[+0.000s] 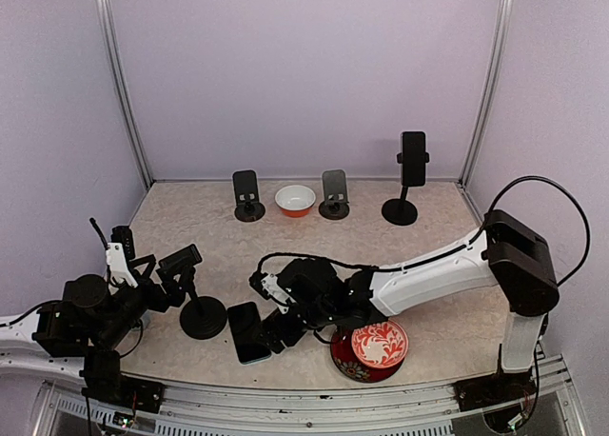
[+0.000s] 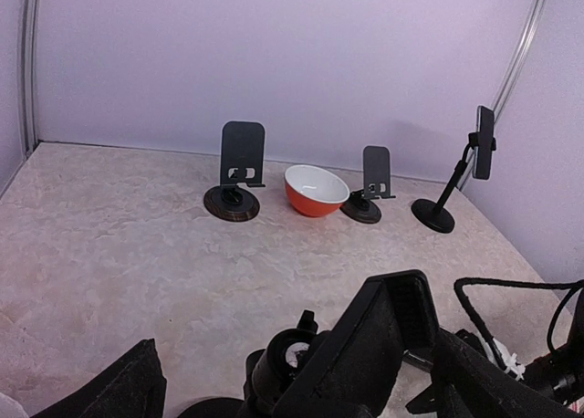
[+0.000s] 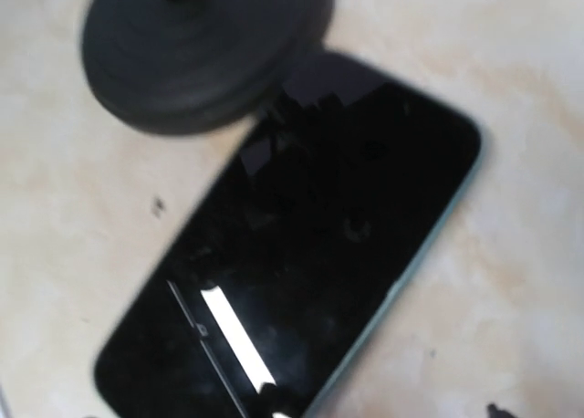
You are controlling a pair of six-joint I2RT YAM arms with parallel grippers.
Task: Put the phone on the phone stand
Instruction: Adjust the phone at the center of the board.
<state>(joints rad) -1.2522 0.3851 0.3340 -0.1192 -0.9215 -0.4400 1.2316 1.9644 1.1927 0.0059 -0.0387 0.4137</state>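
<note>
The phone [image 1: 247, 332] is laid flat near the near edge of the table [image 1: 190, 228], just beside the phone stand's [image 1: 202, 315] round base. The left gripper [image 1: 166, 277], by the stand's head, and the right gripper [image 1: 281, 327], at the phone, are both in view. Their jaws are open. The marbled beige surface is enclosed by lilac walls [image 1: 304, 74].

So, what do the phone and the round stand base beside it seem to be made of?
Phone: glossy black front, probably glass, since it mirrors a bright light strip. Stand base: matte black, perhaps painted metal or plastic; it shows only dull sheen.
</note>
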